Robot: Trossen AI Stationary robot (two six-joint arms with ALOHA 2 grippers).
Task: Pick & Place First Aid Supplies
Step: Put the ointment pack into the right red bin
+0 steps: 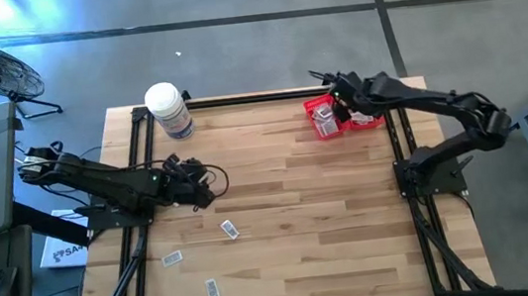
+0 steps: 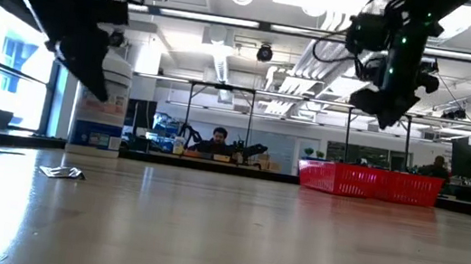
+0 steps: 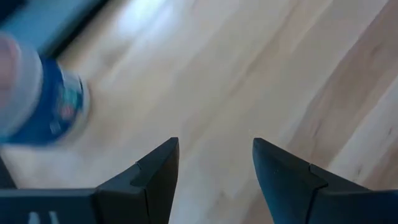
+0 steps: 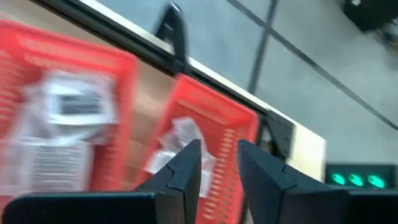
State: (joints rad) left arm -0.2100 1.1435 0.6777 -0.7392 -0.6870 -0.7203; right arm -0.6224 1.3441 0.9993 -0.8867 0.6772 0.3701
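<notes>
Three small white packets lie flat on the wooden table near its front left: one [image 1: 229, 230], another [image 1: 171, 259] and a third [image 1: 212, 290]. More packets [image 4: 68, 124] lie in the two red mesh baskets [image 1: 324, 121] [image 1: 368, 119] at the far right. My right gripper [image 4: 219, 144] hovers above the baskets, open, with nothing between its fingers. My left gripper [image 3: 216, 142] hangs open over bare wood at the table's left [image 1: 203, 180], slanting down, also with nothing in it.
A large white bottle [image 1: 168, 109] with a coloured label stands at the far left, near my left gripper. A black frame [image 1: 268, 96] runs along the table's far edge and sides. The middle of the table is bare wood.
</notes>
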